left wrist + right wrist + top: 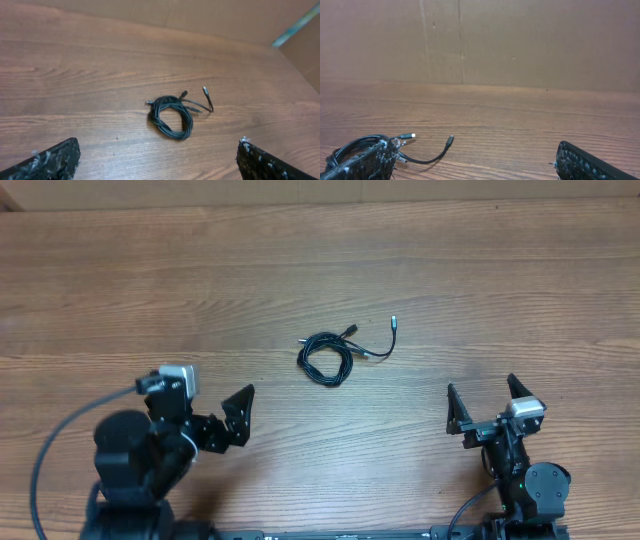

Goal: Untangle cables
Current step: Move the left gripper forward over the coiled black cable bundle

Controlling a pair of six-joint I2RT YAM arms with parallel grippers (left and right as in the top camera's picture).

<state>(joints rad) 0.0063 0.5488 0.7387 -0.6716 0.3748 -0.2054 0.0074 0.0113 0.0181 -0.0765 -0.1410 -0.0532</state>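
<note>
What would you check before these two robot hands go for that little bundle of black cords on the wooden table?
1. Left hand open: ok.
2. Right hand open: ok.
3. Both hands empty, apart from the coil of thin black cables: ok.
4. Coil lies flat on the brown wooden table, in plain view: ok.
5. Loose metal-tipped plug end sticks out beside the coil: ok.
6. How the strands cross inside the coil: cannot tell.

- The cables (328, 360) lay on the surface (150, 290), near its middle.
- The left hand (240, 418) stood at their 8 o'clock, well apart.
- The right hand (480, 385) stood at their 4 o'clock, well apart.
</note>
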